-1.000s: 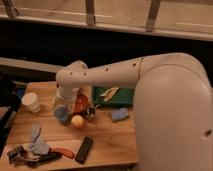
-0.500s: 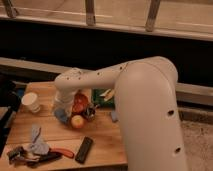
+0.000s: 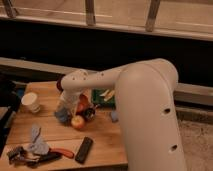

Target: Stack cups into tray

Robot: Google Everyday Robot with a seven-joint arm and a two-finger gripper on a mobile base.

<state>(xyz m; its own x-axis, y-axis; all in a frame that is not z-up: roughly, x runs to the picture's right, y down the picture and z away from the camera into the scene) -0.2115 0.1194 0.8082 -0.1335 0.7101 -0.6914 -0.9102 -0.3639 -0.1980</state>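
Note:
The white tapered cup (image 3: 31,102) stands upright at the left edge of the wooden table (image 3: 55,135). A small light-blue block (image 3: 114,116) peeks out beside my arm, right of the bowls. The green tray (image 3: 104,95) is at the back of the table, mostly hidden behind my arm. My gripper (image 3: 62,114) hangs low over the table, just left of the orange bowl (image 3: 81,106). It is apart from the white cup, and I see nothing in it.
A dark bowl (image 3: 90,113) and an orange fruit (image 3: 77,121) sit by the orange bowl. A black remote (image 3: 84,149), a blue cloth (image 3: 37,143) and a red-handled tool (image 3: 62,152) lie near the front edge. My bulky arm (image 3: 145,110) covers the table's right side.
My arm's large white link has swung left and closer, hiding more of the tray and the table's right side. The gripper stays by the orange bowl. The white cup has not moved.

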